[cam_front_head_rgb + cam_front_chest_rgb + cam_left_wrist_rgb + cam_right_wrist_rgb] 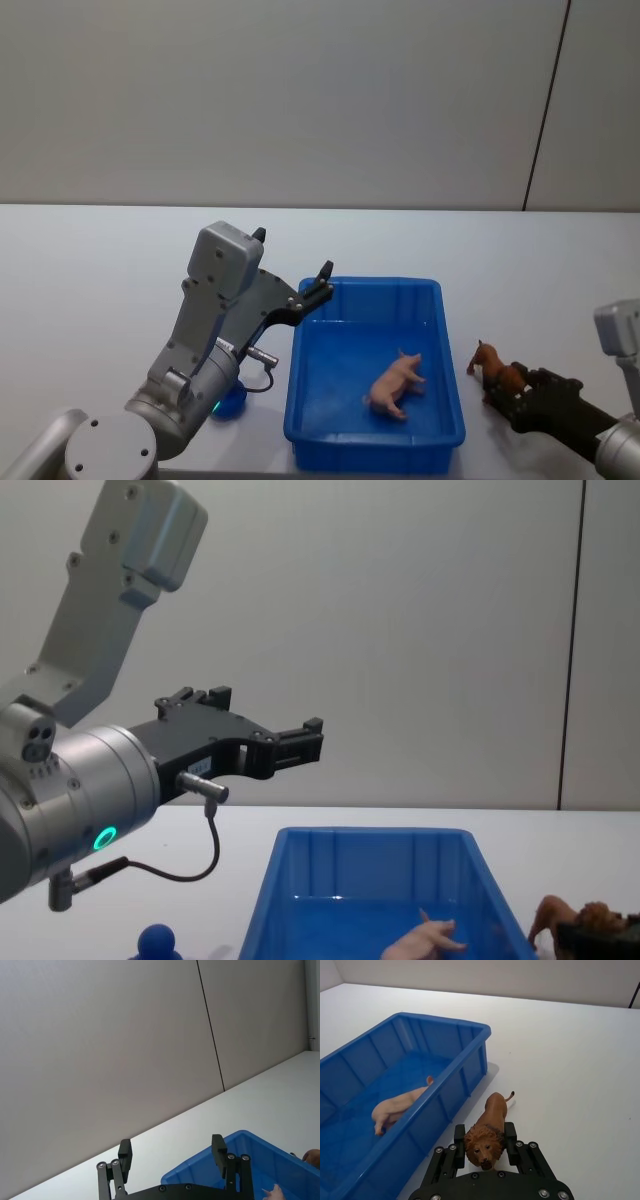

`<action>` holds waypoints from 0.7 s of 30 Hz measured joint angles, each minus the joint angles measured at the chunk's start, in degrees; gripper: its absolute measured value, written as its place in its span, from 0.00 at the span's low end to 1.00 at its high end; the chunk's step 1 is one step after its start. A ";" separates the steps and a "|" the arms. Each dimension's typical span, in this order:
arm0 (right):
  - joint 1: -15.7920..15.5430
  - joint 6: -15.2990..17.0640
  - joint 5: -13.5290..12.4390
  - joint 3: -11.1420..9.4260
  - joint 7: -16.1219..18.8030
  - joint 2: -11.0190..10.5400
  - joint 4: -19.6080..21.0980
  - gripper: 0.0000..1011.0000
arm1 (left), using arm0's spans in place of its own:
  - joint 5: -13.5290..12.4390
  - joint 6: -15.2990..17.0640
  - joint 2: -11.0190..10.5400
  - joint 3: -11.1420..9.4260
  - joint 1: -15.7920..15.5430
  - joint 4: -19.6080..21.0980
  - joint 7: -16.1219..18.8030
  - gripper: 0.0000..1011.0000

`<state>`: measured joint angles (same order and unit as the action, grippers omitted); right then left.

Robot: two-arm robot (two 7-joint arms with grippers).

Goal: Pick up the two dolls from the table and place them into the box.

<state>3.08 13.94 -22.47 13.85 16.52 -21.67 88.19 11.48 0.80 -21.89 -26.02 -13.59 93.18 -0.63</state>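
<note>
Low in the head view, the pink doll lies in the box; right claw clamps the lion, not yet in; left claw gapes empty.

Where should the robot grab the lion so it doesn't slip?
Across the mane and shoulders of the lion, coming from its head end. It stands upright, narrow side to side, facing the right pincer, which grips its mane.

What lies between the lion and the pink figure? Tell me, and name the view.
A long wall of the box: the lion stands outside it, the pink figure lies inside. The right wrist view shows it.
</note>
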 joint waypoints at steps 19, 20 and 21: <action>1.58 -6.10 4.39 -0.61 -1.30 -0.32 2.72 0.44 | 0.00 0.00 0.00 0.00 0.00 0.00 0.00 0.99; 1.77 -6.34 4.61 -0.62 -1.16 -0.32 2.91 0.44 | 0.00 0.00 0.00 0.00 0.00 0.00 0.00 0.99; 2.01 -6.57 4.84 -0.64 -0.99 -0.30 3.10 0.44 | 0.00 0.00 0.00 0.00 0.00 0.00 0.00 0.99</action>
<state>5.09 7.37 -17.63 13.22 15.54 -21.97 91.30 11.48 0.80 -21.89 -26.02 -13.59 93.18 -0.63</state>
